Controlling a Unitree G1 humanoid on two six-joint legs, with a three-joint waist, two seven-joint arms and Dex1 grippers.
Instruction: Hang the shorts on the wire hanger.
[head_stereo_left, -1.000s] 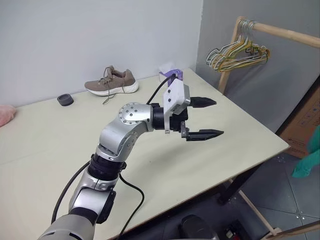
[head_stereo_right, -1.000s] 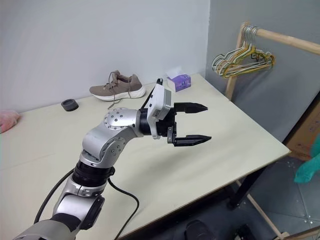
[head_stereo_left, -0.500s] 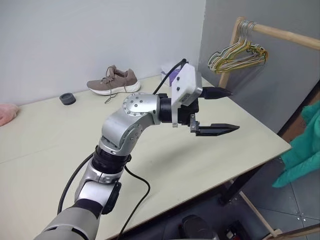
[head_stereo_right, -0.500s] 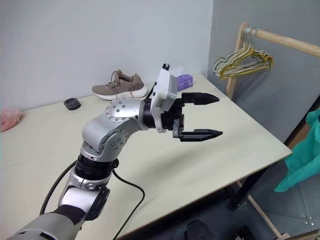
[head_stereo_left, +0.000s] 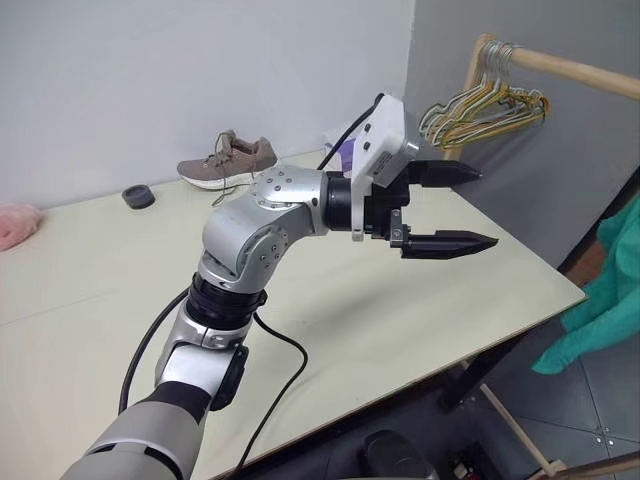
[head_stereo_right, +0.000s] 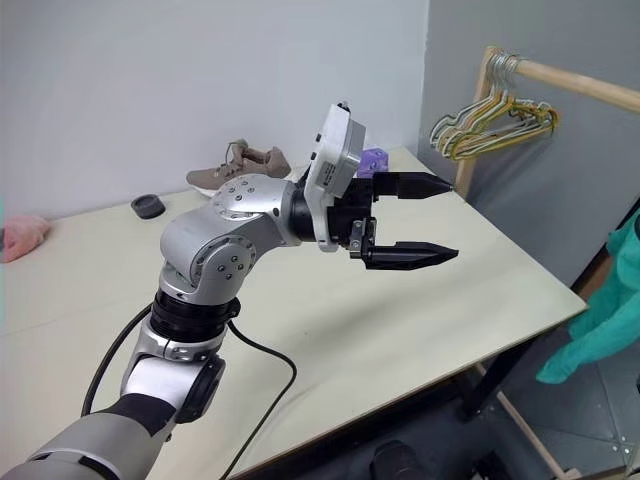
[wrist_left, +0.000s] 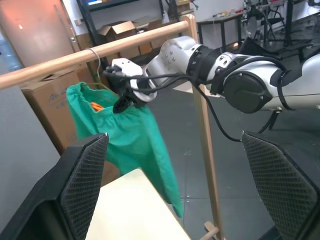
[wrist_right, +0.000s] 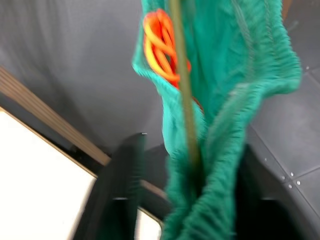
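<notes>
Your left gripper (head_stereo_left: 455, 208) hovers over the table (head_stereo_left: 90, 290), fingers spread wide and empty. At the right the shorts (wrist_left: 127, 135) hang off the wire hanger (wrist_right: 182, 85) on the wooden rail (wrist_left: 60, 62), your right gripper (wrist_left: 122, 100) at the waistband, grip unclear. This looks like the release step; next, draw that hand clear without dragging fabric.

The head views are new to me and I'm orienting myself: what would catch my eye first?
The left hand, fingers wide apart, held out over the pale table. Next, the teal shorts hanging past the table's right edge, and the bunch of hangers on the wooden rail behind.
</notes>
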